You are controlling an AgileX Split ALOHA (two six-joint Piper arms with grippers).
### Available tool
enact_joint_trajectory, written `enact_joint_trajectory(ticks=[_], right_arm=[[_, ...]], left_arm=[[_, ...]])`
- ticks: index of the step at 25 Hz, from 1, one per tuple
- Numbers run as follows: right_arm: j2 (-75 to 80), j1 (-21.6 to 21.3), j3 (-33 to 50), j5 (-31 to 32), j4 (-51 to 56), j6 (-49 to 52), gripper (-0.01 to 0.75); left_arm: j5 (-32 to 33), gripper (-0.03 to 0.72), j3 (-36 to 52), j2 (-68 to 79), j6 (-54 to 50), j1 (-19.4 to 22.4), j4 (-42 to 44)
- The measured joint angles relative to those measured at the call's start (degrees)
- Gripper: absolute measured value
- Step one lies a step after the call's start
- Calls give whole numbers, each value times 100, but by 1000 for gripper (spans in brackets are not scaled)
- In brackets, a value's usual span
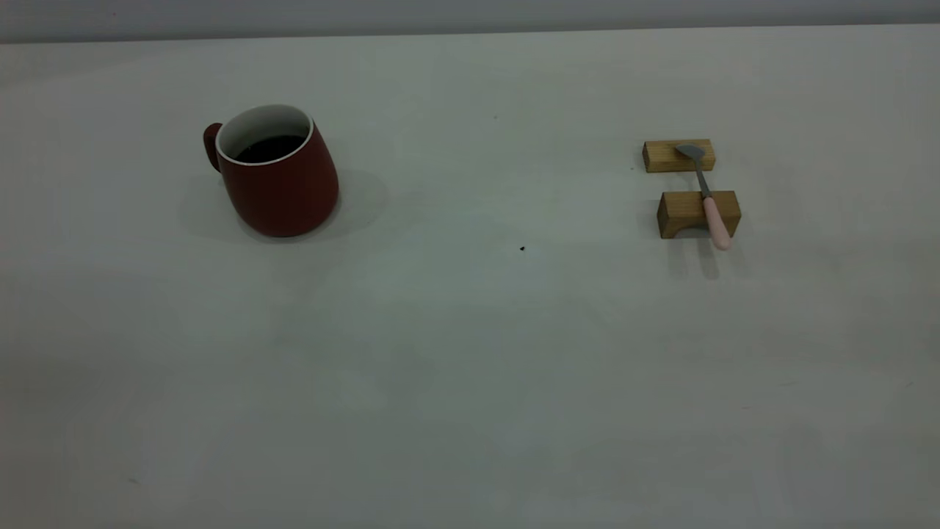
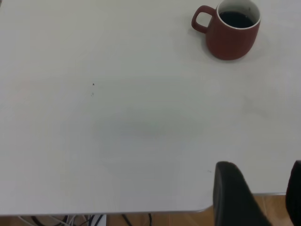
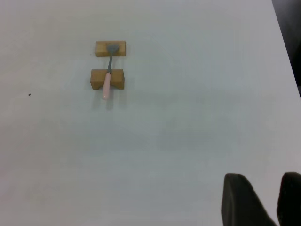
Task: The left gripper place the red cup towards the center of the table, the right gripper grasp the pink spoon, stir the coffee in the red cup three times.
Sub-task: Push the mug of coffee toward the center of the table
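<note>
The red cup [image 1: 279, 176] stands upright at the left of the table [image 1: 470, 382], its handle turned to the far left and dark coffee [image 1: 270, 148] inside. The pink spoon [image 1: 706, 195] lies at the right across two wooden blocks, grey bowl on the far one, pink handle overhanging the near one. Neither arm shows in the exterior view. My left gripper [image 2: 263, 188] hangs open over the table's edge, far from the red cup [image 2: 232, 29]. Just as far from the pink spoon [image 3: 108, 75], my right gripper [image 3: 264, 190] is open and holds nothing.
Two tan wooden blocks [image 1: 679, 155] [image 1: 698, 213] carry the spoon. A tiny dark speck [image 1: 522, 248] marks the middle of the table. The left wrist view shows the table's edge with wooden floor and cables [image 2: 89, 220] beyond it.
</note>
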Motion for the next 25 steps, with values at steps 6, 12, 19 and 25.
enact_joint_trajectory(ticks=[6,12,19,25], right_arm=[[0,0,0,0,0,0,237],[0,0,0,0,0,0,237],[0,0,0,0,0,0,237],[0,0,0,0,0,0,237]], left_arm=[[0,355,0,0,-26,0,0],[-32,355,-36,889,-387,0,320],[-1057,355,-493,3499,-449,0,759],[-2580,355,-1070,6053,-423,0,735]])
